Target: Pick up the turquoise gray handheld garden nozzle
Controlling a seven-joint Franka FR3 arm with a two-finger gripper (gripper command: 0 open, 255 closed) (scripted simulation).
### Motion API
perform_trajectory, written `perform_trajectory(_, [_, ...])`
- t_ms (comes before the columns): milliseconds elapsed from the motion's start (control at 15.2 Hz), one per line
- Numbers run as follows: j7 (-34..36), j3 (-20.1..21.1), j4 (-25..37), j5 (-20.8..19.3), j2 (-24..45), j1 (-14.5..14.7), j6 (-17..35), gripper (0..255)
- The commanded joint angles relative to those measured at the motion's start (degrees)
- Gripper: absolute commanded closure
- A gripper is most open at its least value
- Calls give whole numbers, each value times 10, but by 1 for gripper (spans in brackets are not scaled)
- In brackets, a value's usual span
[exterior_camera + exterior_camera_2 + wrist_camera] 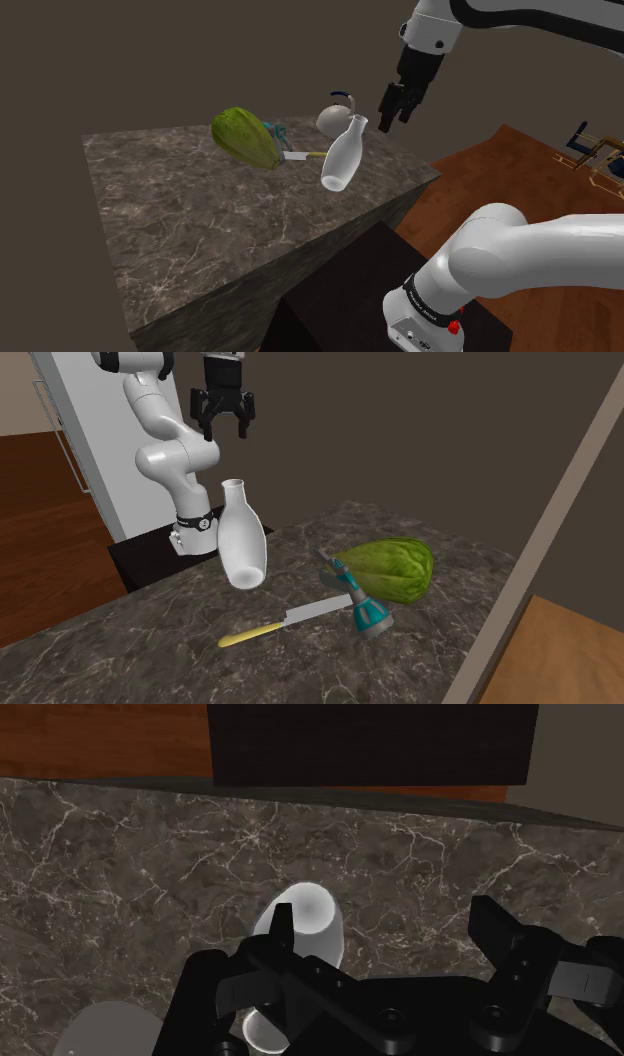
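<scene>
Dark veined marble counter — smooth white bottle and turquoise nozzle, wooden floor

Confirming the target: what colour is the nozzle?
The nozzle is turquoise and grey, clearest in the second exterior view.

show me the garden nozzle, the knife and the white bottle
garden nozzle [370, 615], second exterior view, turquoise head
knife [312, 611], second exterior view, blade
white bottle [243, 544], second exterior view, belly

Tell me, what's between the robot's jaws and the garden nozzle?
A white bottle stands between them in the second exterior view; the nozzle lies beyond it.
</scene>
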Motion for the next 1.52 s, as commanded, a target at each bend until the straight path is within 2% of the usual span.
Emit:
perform_trajectory(0, [0,0,0,0,0,0,0,0])
perform_trajectory(726, [78,14,87,26,237,-17,137,0])
perform_trajectory(1452, [141,13,264,39,485,-27,198,0])
